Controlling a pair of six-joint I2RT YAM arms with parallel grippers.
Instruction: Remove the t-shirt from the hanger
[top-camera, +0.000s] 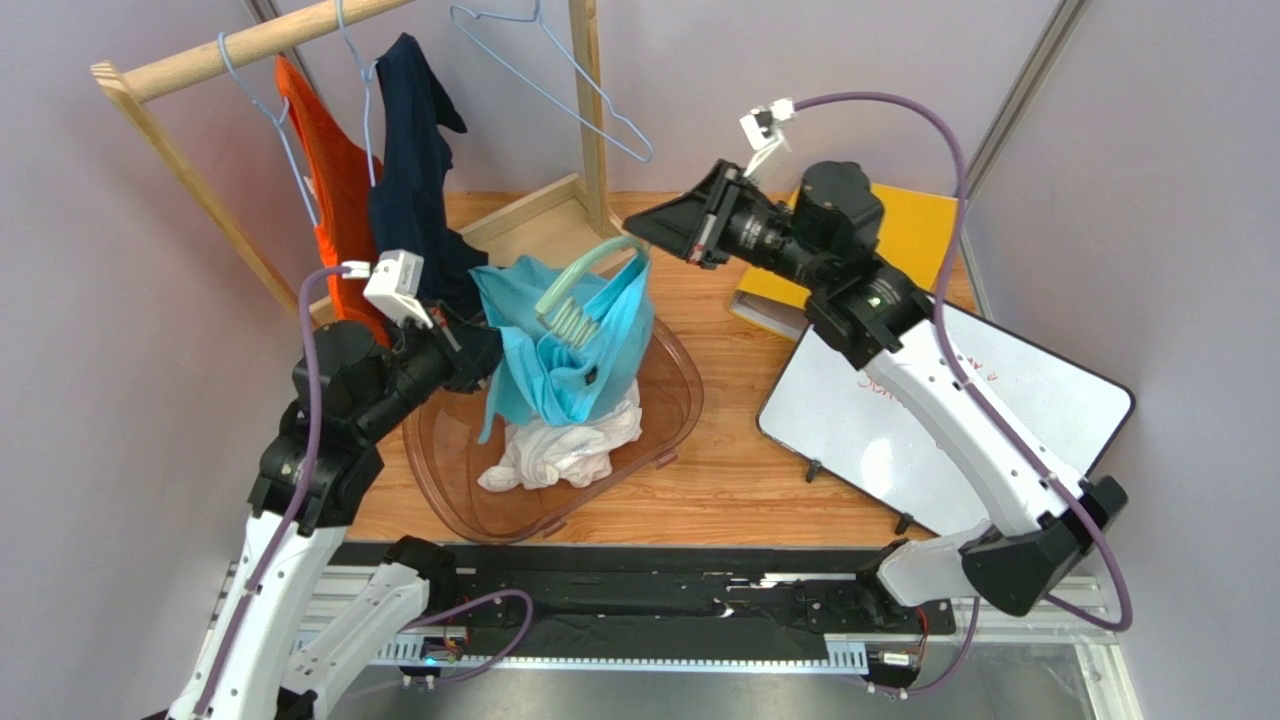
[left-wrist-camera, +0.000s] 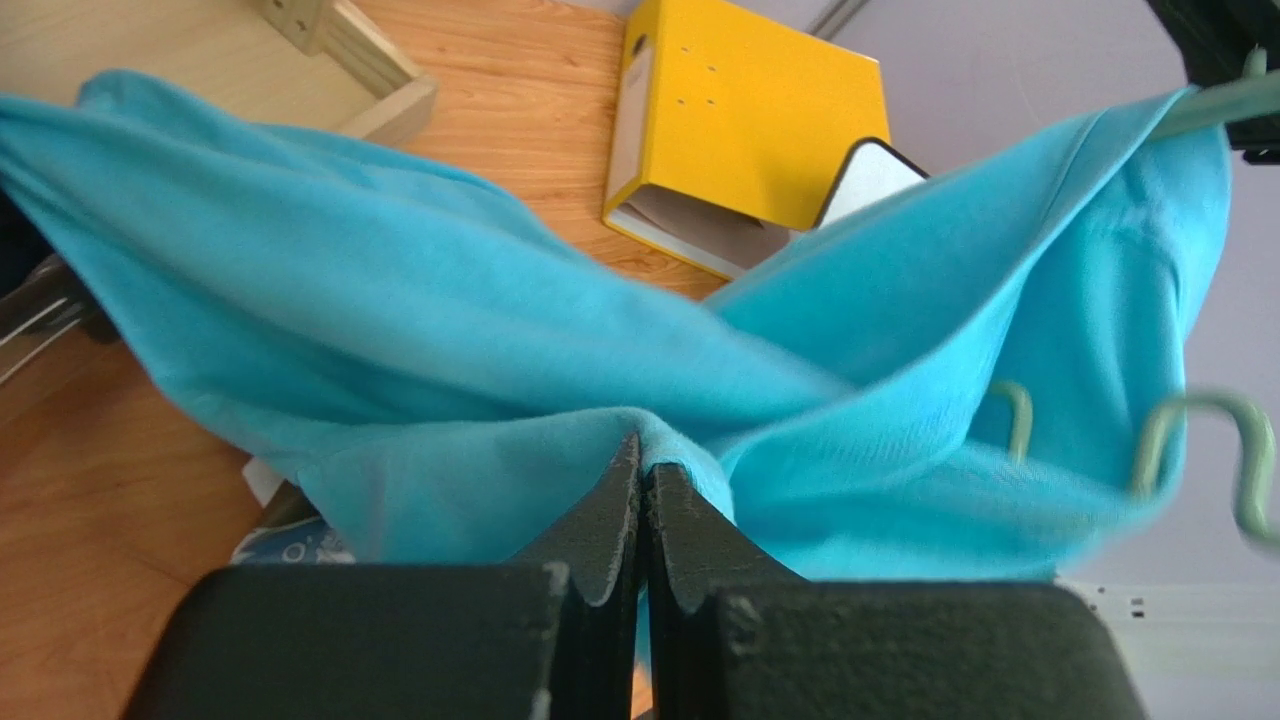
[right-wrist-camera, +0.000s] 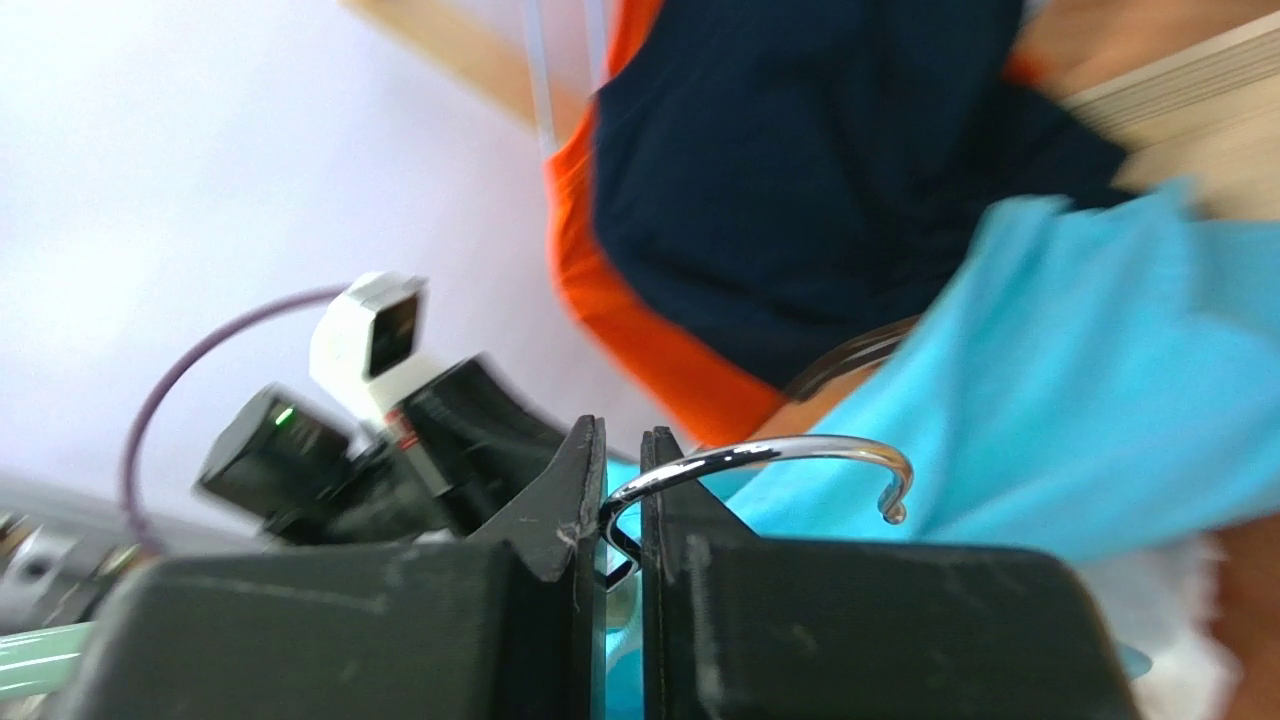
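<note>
Wood-grain tabletop (top-camera: 736, 465) fills the middle of the overhead view, hemmed in by pale lilac walls on the left and right, with the arms' black base rail along its near edge. The largest bare strip of wood lies between a clear brownish basin (top-camera: 676, 413) and a whiteboard (top-camera: 932, 420) lying tilted on the right. The turquoise t-shirt (top-camera: 564, 353) hangs over the basin, draped on a mint-green hanger (top-camera: 579, 264) held up in the air. The left gripper (left-wrist-camera: 643, 458) is clenched on a fold of the shirt's fabric, its jaws pressed together with the cloth pinched between them. The right gripper (right-wrist-camera: 619, 450) is clamped on the hanger's metal hook (right-wrist-camera: 781, 447), which curls out to the right of its jaws. From above, the left fingertips are buried behind the shirt, and most of the hanger's lower frame is hidden inside the cloth, so how much of the shirt is on it cannot be told. The right wrist view is smeared and soft. A crumpled white cloth (top-camera: 564, 450) lies in the basin below the shirt. Just behind stands a wooden rack (top-camera: 256, 45), carrying an orange shirt (top-camera: 323, 195), a navy shirt (top-camera: 409, 165) and an empty wire hanger (top-camera: 556, 75); its upright and base frame crowd the far side of the t-shirt. A yellow binder (top-camera: 917, 233) lies beyond the right arm.
</note>
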